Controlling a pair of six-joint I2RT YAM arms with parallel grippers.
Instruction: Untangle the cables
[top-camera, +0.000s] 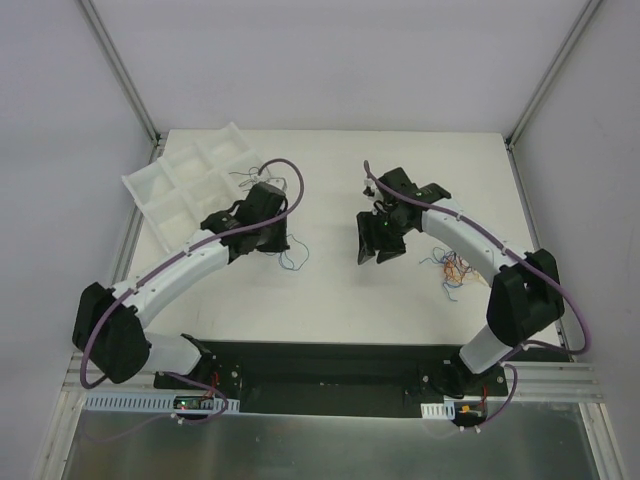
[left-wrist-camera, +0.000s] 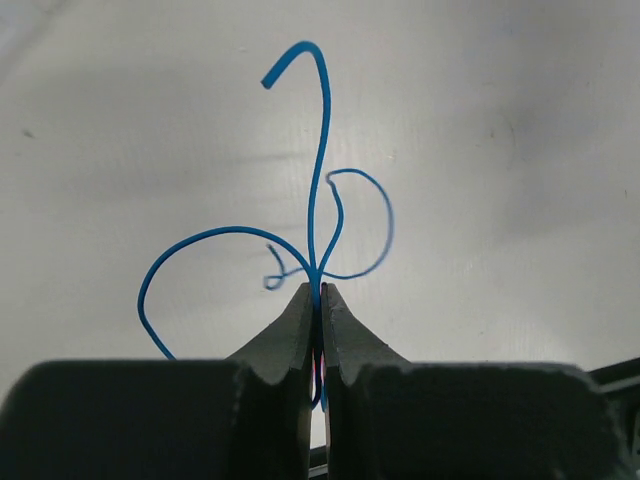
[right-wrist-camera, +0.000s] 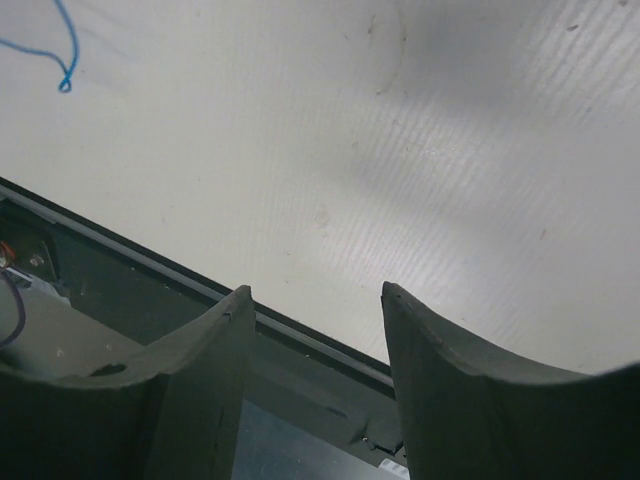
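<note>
My left gripper (top-camera: 277, 240) is shut on a thin blue cable (top-camera: 291, 259) well above the table, left of centre. In the left wrist view the blue cable (left-wrist-camera: 320, 160) is pinched between the closed fingertips of the gripper (left-wrist-camera: 320, 287) and curls out in loops in front of them. A small tangle of orange and blue cables (top-camera: 452, 268) lies on the table at the right, beside my right forearm. My right gripper (top-camera: 378, 246) is open and empty, left of that tangle. In the right wrist view that gripper (right-wrist-camera: 316, 290) has its jaws wide apart over bare table, and an end of the blue cable (right-wrist-camera: 65, 62) shows at top left.
A white compartment tray (top-camera: 170, 170) lies at the back left, with a thin dark wire (top-camera: 245, 176) at its right edge. The table's dark near edge (right-wrist-camera: 150, 262) runs under the right gripper. Frame posts stand at the back corners.
</note>
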